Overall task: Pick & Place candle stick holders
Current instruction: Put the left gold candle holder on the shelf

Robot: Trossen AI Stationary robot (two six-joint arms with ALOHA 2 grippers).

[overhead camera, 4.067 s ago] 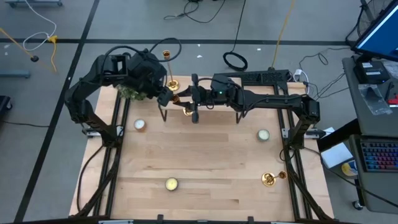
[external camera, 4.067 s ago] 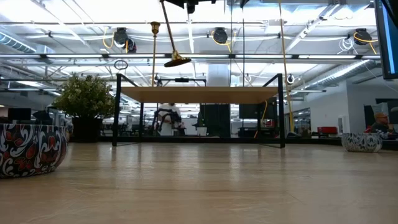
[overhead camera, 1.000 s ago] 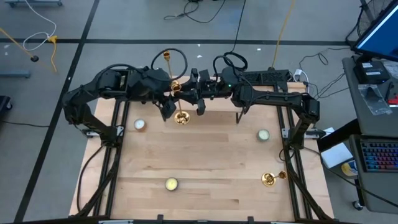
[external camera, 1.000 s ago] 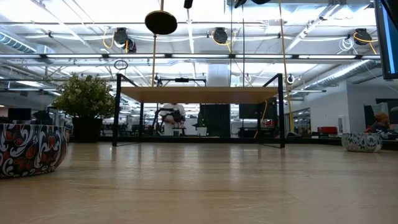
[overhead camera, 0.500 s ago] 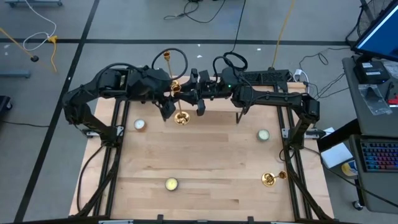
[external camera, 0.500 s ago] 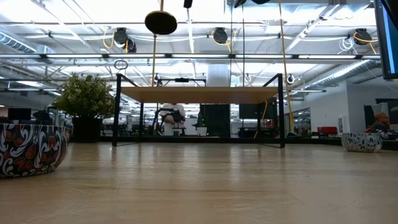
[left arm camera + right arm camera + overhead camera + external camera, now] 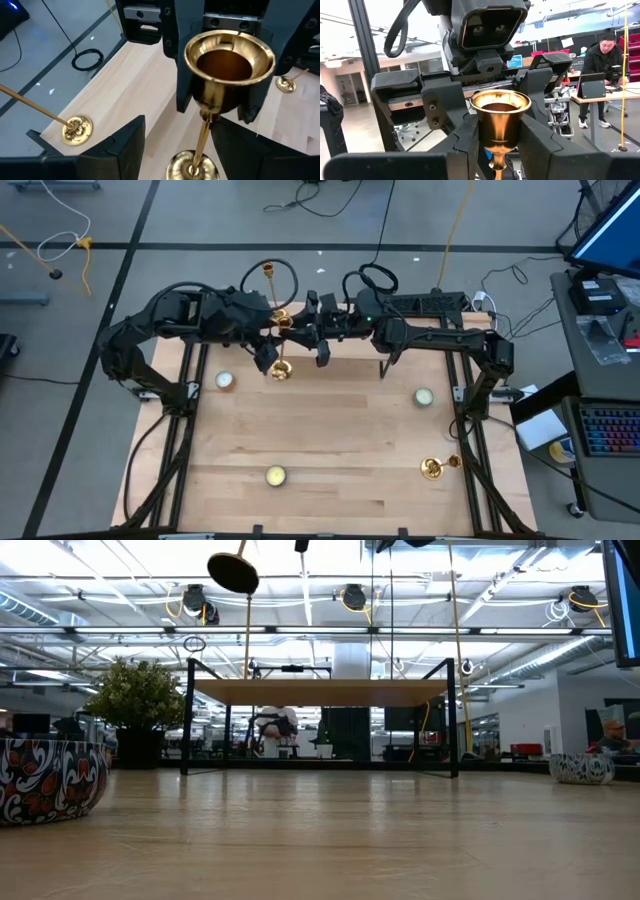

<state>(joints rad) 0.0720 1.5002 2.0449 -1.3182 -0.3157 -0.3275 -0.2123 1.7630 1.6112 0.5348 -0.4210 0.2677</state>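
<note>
On the left of the pale wooden table point(image 7: 340, 440), a short round candle in a tin point(image 7: 224, 380) sits near the left frame rail. The left gripper point(image 7: 182, 145) reaches in over the rear part of the table. Its two dark fingers point(image 7: 127, 147) are spread wide, one on each side of the lower stem of a shiny brass candlestick with a flared cup point(image 7: 229, 65), and no contact between them and the stem shows. This candlestick is up in the air between the two grippers. From table height, only its round base shows, tilted and high above the wood. Just behind it, at the rear edge, a taller thin-stemmed brass candlestick on a round flared base point(image 7: 76, 130) stands upright on the raised wooden shelf, clear of both grippers. A second tinned candle point(image 7: 275, 475) rests near the front edge, left of centre. The right gripper point(image 7: 496, 152) comes in from the right and faces the left one. Its fingers are closed narrowly on the raised candlestick's cup, so the right gripper carries it. Further right, a third tinned candle point(image 7: 424, 396) sits near the right rail, and a third brass candlestick point(image 7: 434, 468) lies on its side at the front right of the table, well apart from both arms.
</note>
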